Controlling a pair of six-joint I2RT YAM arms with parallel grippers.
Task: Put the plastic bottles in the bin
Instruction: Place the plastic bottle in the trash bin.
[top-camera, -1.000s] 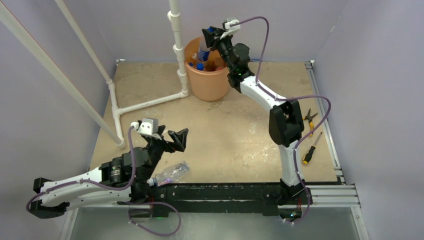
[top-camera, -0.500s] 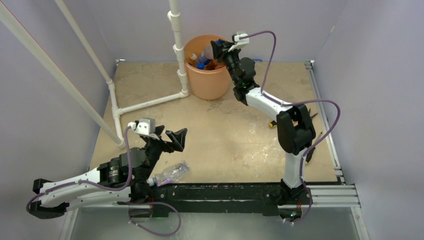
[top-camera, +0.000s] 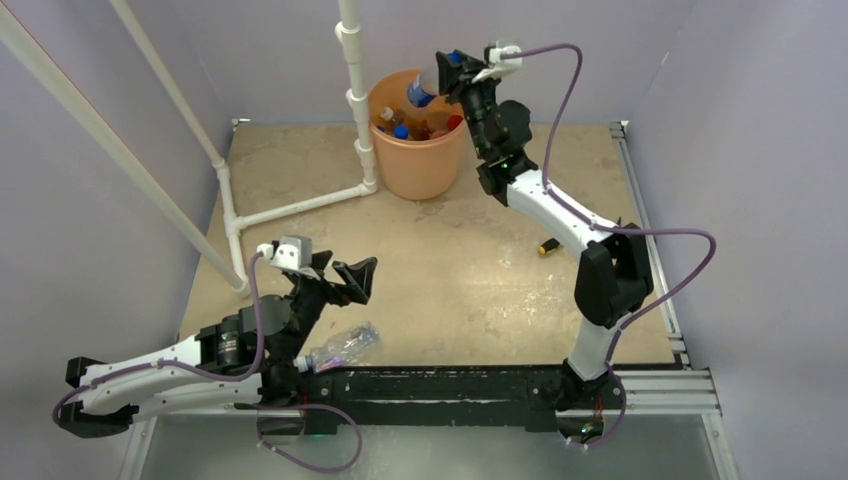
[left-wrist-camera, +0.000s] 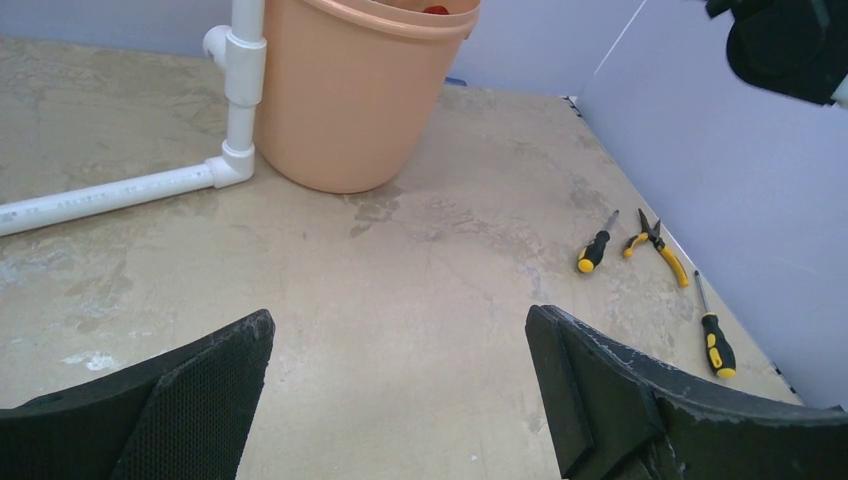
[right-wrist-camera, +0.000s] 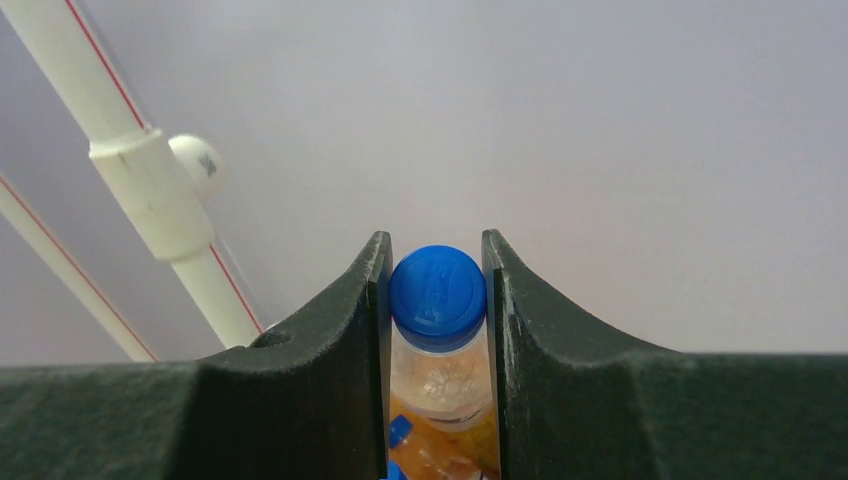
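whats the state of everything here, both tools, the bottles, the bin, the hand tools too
right tool, shut on the held bottle
held bottle, gripped at its blue cap, hanging over the bin
left tool, open, empty
bin, upright, with dropped bottles inside
loose bottle, on its side on the table
pliers, lying flat
short screwdriver, lying flat
long screwdriver, lying flat

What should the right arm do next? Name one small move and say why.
Probably open the right jaws: they are shut on a blue-capped bottle hanging over the bin, whose contents show directly below it in the wrist view, so it should drop in.
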